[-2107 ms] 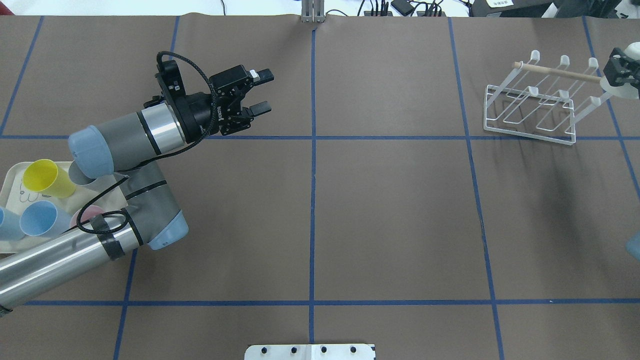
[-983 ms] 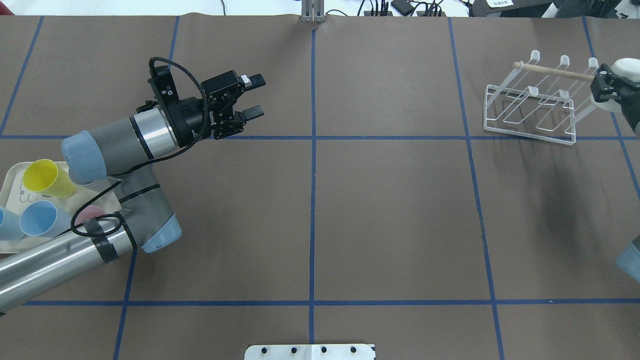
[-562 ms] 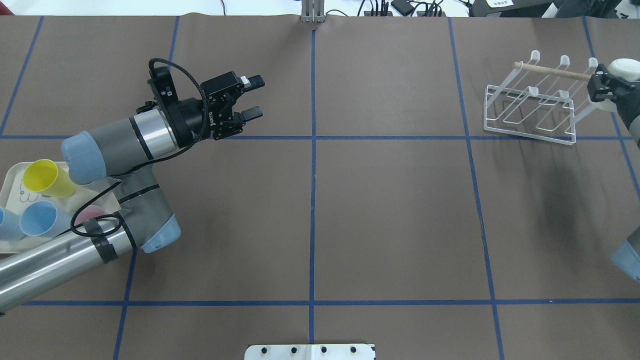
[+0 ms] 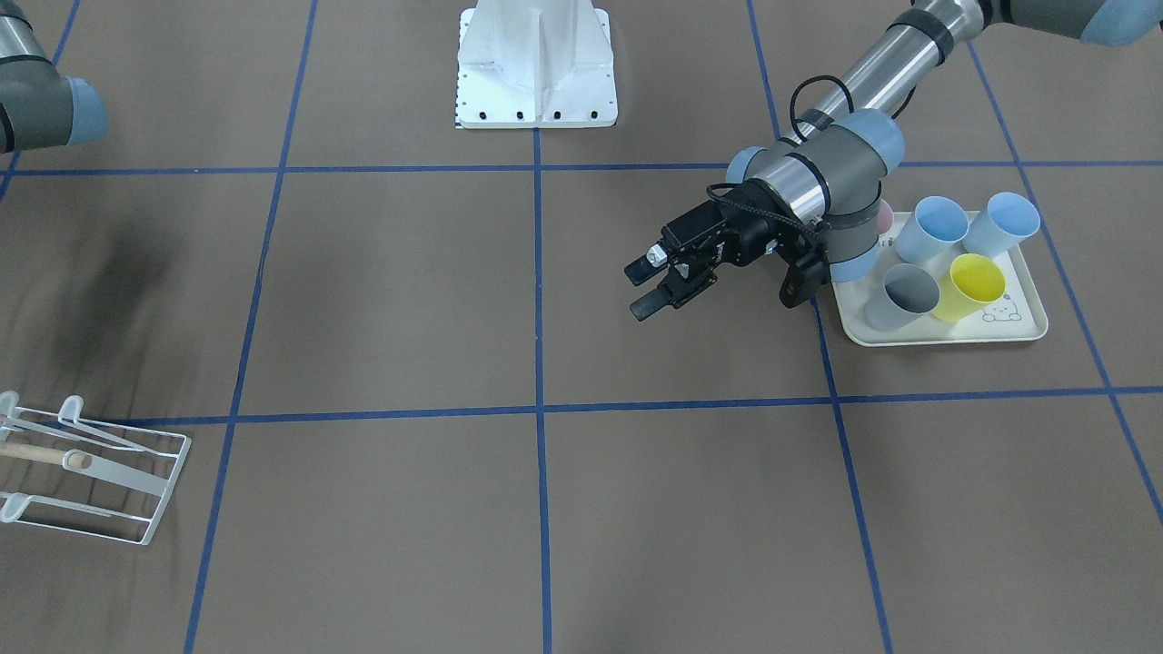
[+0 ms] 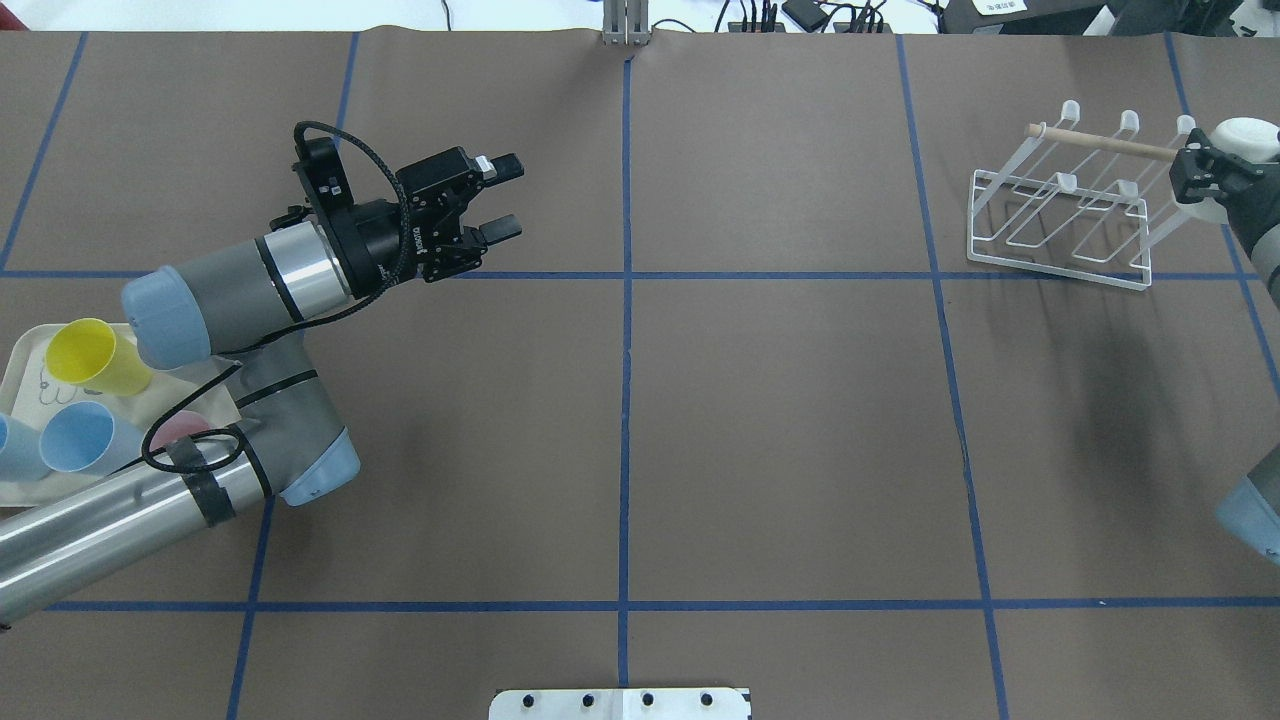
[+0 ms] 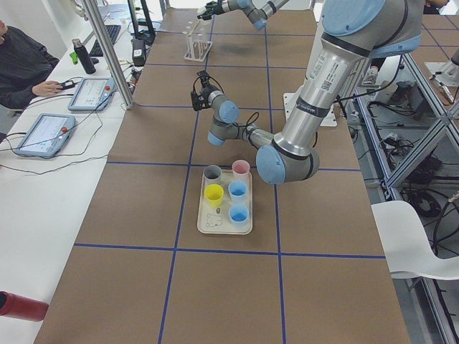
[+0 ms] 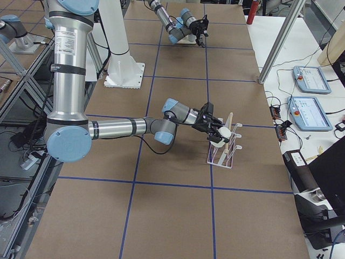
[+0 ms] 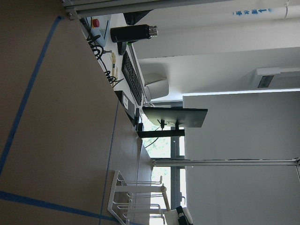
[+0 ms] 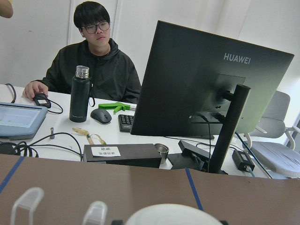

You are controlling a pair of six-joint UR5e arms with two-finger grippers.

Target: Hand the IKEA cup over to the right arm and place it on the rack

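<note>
I judge the handover done. My right fingers [image 5: 1205,175] are clamped on the white cup [image 5: 1250,135], which hangs off the bench [image 5: 800,420] at the far right end of the rack [image 5: 1058,215], just beside its outer prong. Whether it touches the wire I cannot tell. Over the last two seconds the wrist has rolled and edged the cup toward the dowel [image 5: 1110,143], so seating it on a prong remains. My left fingers [image 5: 510,197] are spread wide, holding nothing, and have drawn back slightly toward the tray [image 5: 15,362].
</note>
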